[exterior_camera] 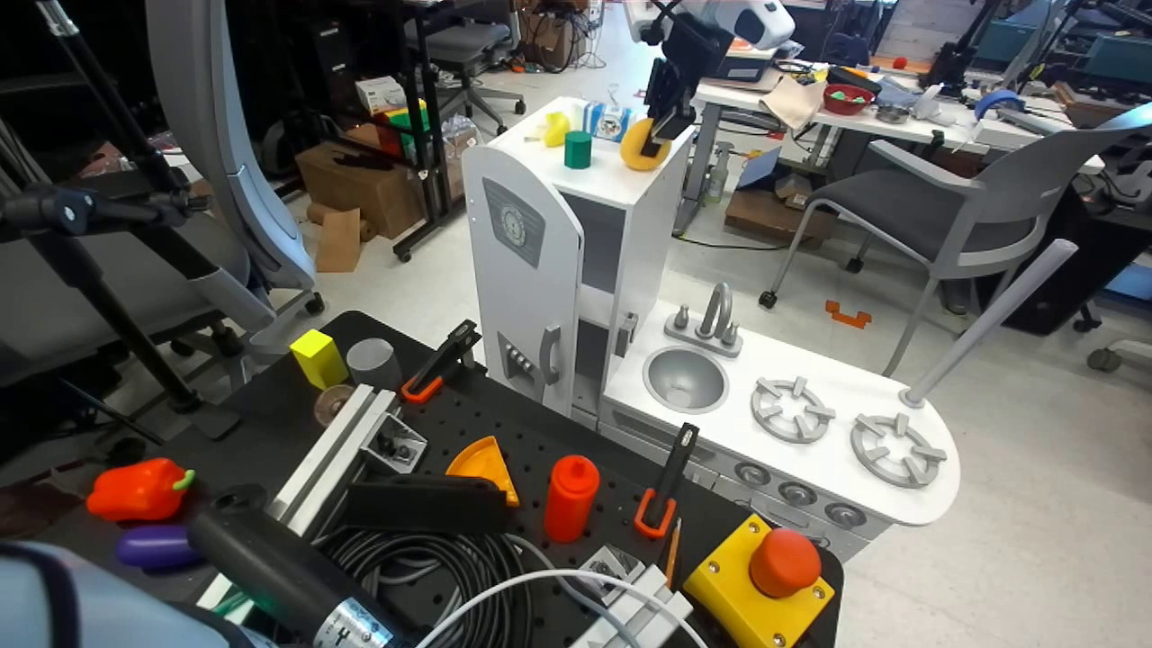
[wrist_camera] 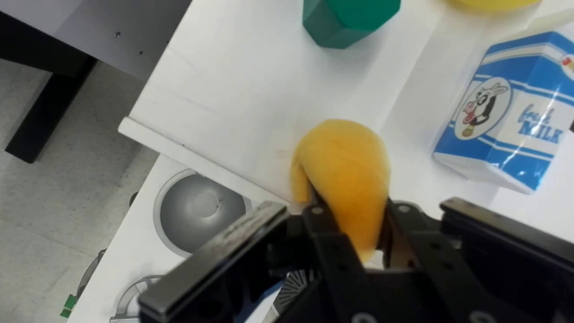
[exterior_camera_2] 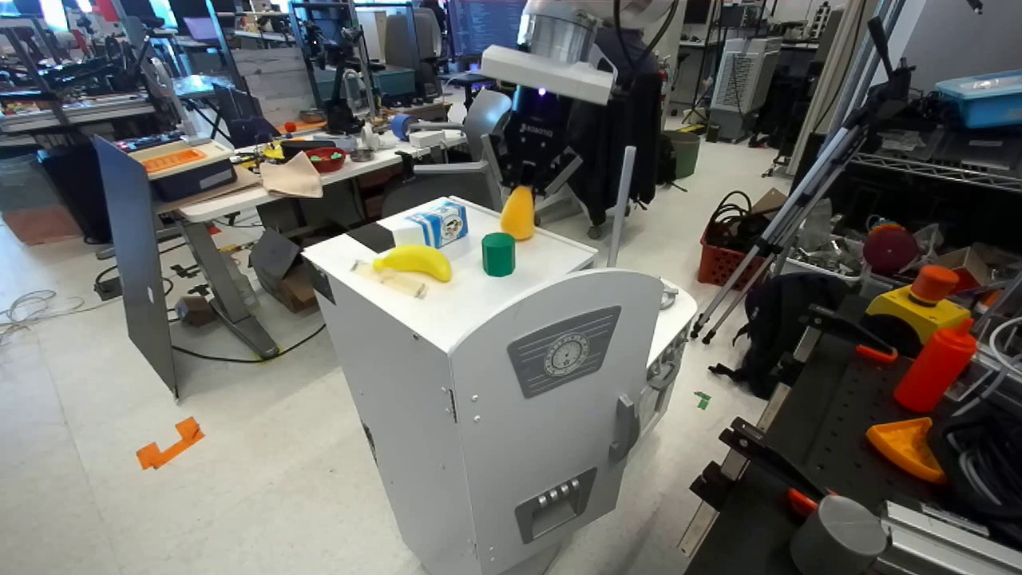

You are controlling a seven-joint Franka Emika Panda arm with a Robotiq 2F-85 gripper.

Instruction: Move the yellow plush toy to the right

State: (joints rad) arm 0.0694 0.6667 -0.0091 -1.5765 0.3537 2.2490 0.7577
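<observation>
A: Up on the roof of the white toy kitchen (exterior_camera_2: 455, 315) now — and the gripper (wrist_camera: 354, 204) has the yellow plush toy (wrist_camera: 347, 157) pinched, one of its fingers (wrist_camera: 334, 242) on either side!

B: Sensible hold, I'd say: soft stuff gives under a squeeze, so there's no need to hunt for a flat face. Wrist view's a little blurred, but you can see the plush bulging out ahead.

A: Where's that put it?

B: Close by the edge, on the side of the sink (wrist_camera: 197, 220). Green block (wrist_camera: 352, 20) near it, milk carton (wrist_camera: 504, 112) near it, neither touching; the banana (exterior_camera_2: 415, 262) sits farther off.

A: And in both exterior views the toy is right of all three! Home and dry?

B: Nearly, by my reckoning, if "right" is counted from those viewpoints. Whether its underside rests on the top, I can't tell.

A: So what's the call?

B: Ease it down if there's any gap, then part the fingers gently. That edge is the worry — a roundish toy let go there could tip over towards the sink, so a touch farther in would be my choice.
</observation>
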